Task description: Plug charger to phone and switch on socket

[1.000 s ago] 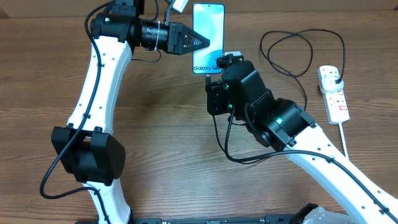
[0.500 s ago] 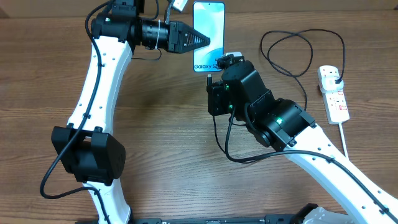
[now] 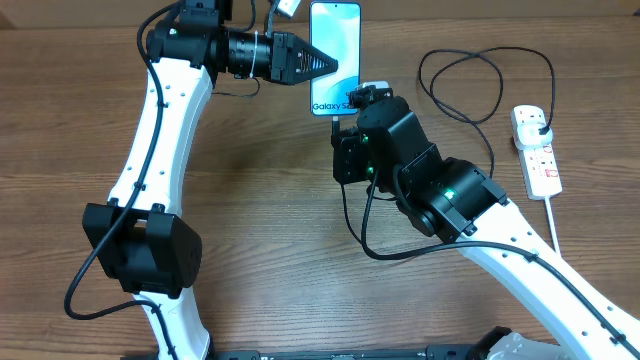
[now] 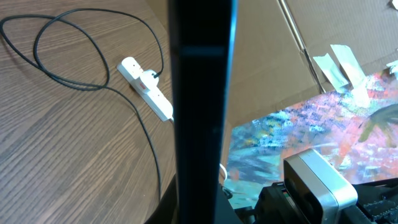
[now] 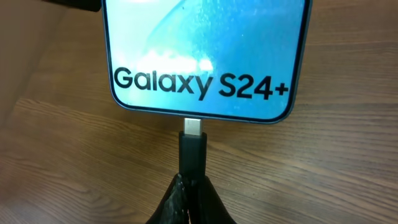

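Our left fingers [image 3: 320, 66] clamp the phone [image 3: 335, 35] steady so our right fingers [image 5: 176, 202], pinched on the charger tip [image 5: 192, 152], can seat it in its lower edge.

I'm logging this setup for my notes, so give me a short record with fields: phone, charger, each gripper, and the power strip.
phone: screen facing up, "Galaxy S24+" end toward the right arm
left gripper: shut on a long edge of the phone
right gripper: shut on the charger just behind its tip
charger tip: at the phone's bottom port, bare metal showing, not fully seated
socket: far right, apart from both arms, white plug in it
socket switch: position not readable
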Tool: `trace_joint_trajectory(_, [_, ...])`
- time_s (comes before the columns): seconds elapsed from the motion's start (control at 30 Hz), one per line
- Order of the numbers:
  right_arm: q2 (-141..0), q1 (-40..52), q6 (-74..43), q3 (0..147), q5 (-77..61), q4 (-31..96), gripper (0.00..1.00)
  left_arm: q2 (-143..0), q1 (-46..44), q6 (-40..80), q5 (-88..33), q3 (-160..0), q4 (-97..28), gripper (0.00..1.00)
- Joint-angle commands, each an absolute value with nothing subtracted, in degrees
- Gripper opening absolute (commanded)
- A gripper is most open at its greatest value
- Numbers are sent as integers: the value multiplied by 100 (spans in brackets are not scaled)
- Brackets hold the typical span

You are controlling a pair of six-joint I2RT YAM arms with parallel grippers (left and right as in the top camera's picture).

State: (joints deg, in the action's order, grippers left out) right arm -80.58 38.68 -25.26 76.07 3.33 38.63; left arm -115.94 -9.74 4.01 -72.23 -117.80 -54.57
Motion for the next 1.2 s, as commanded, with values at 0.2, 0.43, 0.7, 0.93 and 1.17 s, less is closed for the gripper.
trace_joint_trajectory(0.2, [-7994, 3872, -2510, 7797, 403, 3892, 4, -11579, -989, 429, -7461, -11861, -5461, 4])
trace_joint_trajectory(0.43, [-8016, 3874, -2512, 7797, 401, 3942, 4, -11579, -989, 427, -7461, -11861, -5461, 4])
trace_joint_trajectory(0.7, [-8016, 3872, -2512, 7797, 401, 3870, 4, -11579, -991, 427, -7463, -11861, -5470, 4])
trace_joint_trajectory(0.93, [-8016, 3872, -2512, 7797, 401, 3865, 4, -11579, -1017, 425, -7498, -11861, -5542, 4])
trace_joint_trajectory(1.17, [-8016, 3872, -2512, 7797, 399, 3935, 4, -11579, -1017, 379, -7520, -11861, -5533, 4])
